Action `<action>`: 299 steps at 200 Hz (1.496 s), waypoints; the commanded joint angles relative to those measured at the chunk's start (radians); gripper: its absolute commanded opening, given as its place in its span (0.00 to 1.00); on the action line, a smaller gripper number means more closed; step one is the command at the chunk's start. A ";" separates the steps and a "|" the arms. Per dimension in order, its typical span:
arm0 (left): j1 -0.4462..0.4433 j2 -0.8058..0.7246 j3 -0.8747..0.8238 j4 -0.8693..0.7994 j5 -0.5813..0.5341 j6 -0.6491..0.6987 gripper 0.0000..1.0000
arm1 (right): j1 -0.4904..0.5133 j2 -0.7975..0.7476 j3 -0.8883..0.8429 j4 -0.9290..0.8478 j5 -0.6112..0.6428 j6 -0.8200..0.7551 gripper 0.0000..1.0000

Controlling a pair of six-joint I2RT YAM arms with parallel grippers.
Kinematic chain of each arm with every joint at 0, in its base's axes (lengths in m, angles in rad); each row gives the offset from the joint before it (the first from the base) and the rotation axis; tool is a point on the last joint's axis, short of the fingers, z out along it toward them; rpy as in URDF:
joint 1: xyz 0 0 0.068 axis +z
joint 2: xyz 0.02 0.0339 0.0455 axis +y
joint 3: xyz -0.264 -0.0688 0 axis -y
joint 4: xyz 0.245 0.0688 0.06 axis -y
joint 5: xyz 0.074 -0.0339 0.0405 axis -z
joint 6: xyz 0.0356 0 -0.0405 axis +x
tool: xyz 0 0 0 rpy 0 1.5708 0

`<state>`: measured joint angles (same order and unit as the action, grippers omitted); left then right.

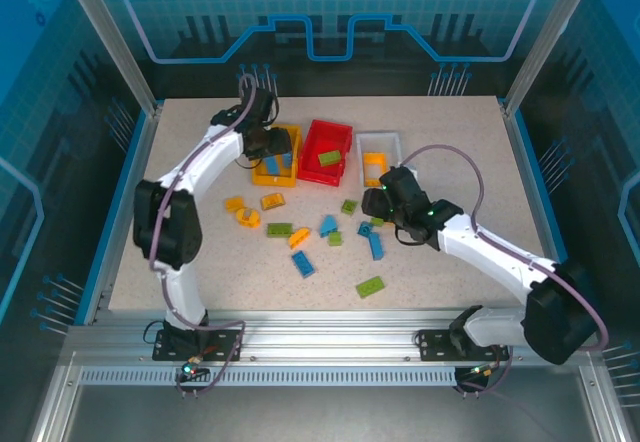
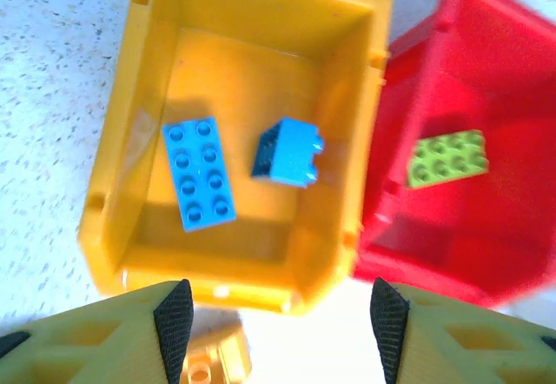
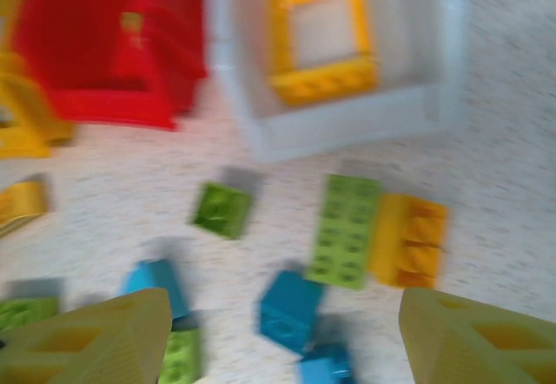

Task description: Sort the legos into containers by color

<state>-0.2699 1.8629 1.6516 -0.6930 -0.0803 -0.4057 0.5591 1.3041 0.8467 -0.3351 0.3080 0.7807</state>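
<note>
My left gripper (image 1: 268, 147) (image 2: 282, 301) hangs open over the near rim of the yellow-orange bin (image 2: 117, 184) (image 1: 262, 175), with nothing between its fingers. Two blue legos (image 2: 199, 174) (image 2: 289, 151) lie inside that bin. The red bin (image 2: 512, 62) (image 1: 320, 177) beside it holds a green lego (image 2: 447, 158). My right gripper (image 1: 378, 202) (image 3: 287, 314) is open above loose legos: a blue one (image 3: 291, 308), a long green one (image 3: 346, 228) and a yellow one (image 3: 408, 239). The white bin (image 3: 347, 128) (image 1: 395, 142) holds a yellow lego (image 3: 321, 32).
Loose legos lie scattered mid-table: yellow ones (image 1: 272, 201) (image 1: 240, 210), a green one (image 1: 279, 230), a blue one (image 1: 303, 264) and a green one (image 1: 370, 286) nearest the front. A yellow lego (image 2: 208, 362) lies on the table under my left fingers. The right wrist view is motion-blurred.
</note>
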 commanded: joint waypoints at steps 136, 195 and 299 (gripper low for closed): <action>-0.244 -0.671 -0.592 0.140 0.040 -0.217 0.61 | -0.286 0.380 0.000 0.194 -0.390 -0.052 0.60; -0.282 -0.662 -0.578 0.145 0.024 -0.219 0.60 | -0.294 0.358 -0.039 0.185 -0.317 -0.033 0.39; -0.358 -0.655 -0.609 0.257 0.040 -0.267 0.60 | -0.200 0.180 0.112 -0.019 -0.093 -0.155 0.32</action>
<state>-0.6056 1.2110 1.0695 -0.5167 -0.0544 -0.6346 0.3340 1.4689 0.8257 -0.2699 0.1265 0.7013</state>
